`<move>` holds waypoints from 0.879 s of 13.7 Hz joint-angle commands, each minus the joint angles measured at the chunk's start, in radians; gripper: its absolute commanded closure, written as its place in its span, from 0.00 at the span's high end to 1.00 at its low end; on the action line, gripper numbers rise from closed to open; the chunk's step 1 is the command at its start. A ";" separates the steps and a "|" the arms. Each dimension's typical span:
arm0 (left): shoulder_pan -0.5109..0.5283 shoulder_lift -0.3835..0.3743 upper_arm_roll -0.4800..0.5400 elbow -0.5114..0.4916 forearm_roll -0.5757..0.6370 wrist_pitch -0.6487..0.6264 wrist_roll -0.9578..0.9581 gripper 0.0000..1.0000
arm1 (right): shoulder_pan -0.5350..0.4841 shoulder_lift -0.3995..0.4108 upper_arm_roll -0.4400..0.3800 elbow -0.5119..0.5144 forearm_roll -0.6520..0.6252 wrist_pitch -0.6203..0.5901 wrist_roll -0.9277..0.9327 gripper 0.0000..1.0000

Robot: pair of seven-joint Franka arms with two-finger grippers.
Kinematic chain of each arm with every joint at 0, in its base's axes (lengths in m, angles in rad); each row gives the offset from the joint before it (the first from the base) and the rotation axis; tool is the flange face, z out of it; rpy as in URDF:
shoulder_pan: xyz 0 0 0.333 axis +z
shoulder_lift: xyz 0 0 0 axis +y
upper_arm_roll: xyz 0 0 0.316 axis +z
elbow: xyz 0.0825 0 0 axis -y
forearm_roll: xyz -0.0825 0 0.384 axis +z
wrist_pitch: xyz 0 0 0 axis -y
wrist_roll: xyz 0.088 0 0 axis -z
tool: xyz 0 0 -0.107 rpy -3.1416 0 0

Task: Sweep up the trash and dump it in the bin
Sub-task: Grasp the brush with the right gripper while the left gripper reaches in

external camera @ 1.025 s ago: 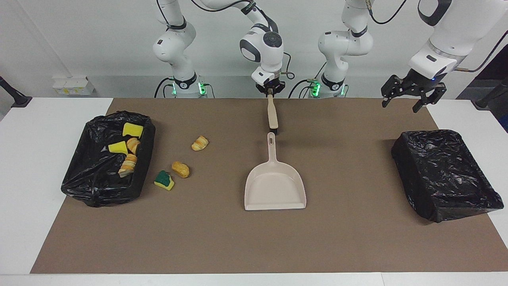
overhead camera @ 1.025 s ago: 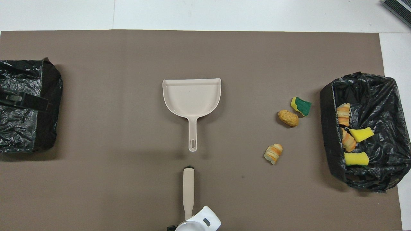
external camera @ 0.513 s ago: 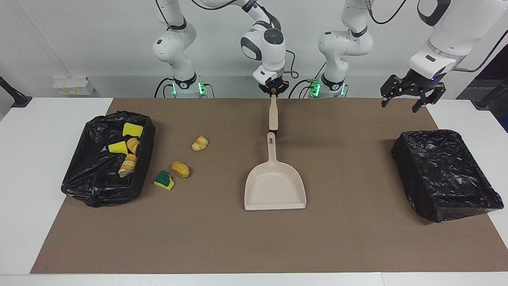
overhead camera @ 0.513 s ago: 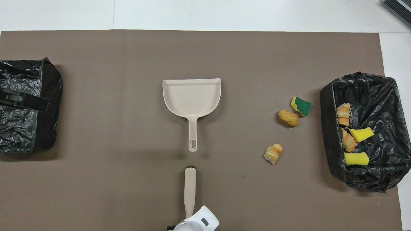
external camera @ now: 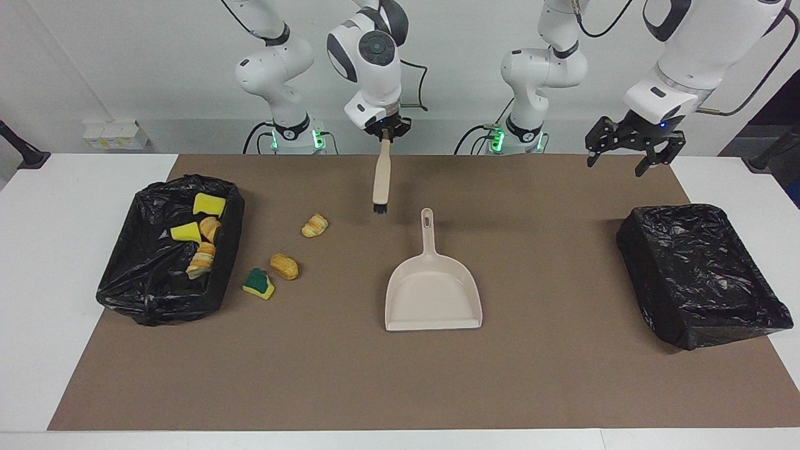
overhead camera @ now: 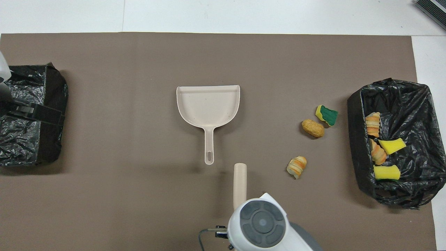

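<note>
Above the brown mat (external camera: 400, 381), the right gripper (external camera: 387, 130) is clamped on the handle top of the beige brush (external camera: 381, 181), which hangs bristles-down over the mat, up in the air beside the handle of the beige dustpan (external camera: 433, 294). Seen from overhead, the brush sits at about five o'clock from the dustpan's handle tip. Three scraps of trash lie on the mat toward the right arm's end: a striped bread lump (external camera: 314, 225), a tan bread lump (external camera: 284, 266) and a green-faced sponge piece (external camera: 258, 284), the last two just beside each other and close to the filled bin (external camera: 150, 294). That bin, lined in black plastic, holds four more scraps (external camera: 200, 234). Over the mat near the second black-lined bin (external camera: 700, 275), at the left arm's end, the left gripper (external camera: 632, 153) hangs with its fingers spread and nothing between them.
</note>
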 commanded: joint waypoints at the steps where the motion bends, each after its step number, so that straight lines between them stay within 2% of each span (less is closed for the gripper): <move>1: -0.054 -0.079 -0.036 -0.133 0.012 0.036 -0.084 1.00 | -0.104 0.022 0.009 0.015 -0.096 -0.015 -0.063 0.00; 4: -0.236 -0.082 -0.043 -0.269 0.007 0.189 -0.353 1.00 | -0.313 0.068 0.010 0.018 -0.222 0.011 -0.309 0.00; 6: -0.352 -0.091 -0.043 -0.369 0.005 0.302 -0.495 1.00 | -0.393 0.091 0.010 0.019 -0.335 0.077 -0.395 0.00; 8: -0.466 -0.070 -0.043 -0.430 0.005 0.416 -0.643 1.00 | -0.457 0.164 0.010 0.031 -0.444 0.150 -0.478 0.00; 10: -0.552 0.022 -0.041 -0.457 0.005 0.557 -0.748 1.00 | -0.503 0.206 0.010 0.033 -0.542 0.233 -0.515 0.00; 12: -0.560 0.105 -0.041 -0.457 0.005 0.689 -0.770 1.00 | -0.554 0.240 0.010 0.033 -0.613 0.319 -0.554 0.00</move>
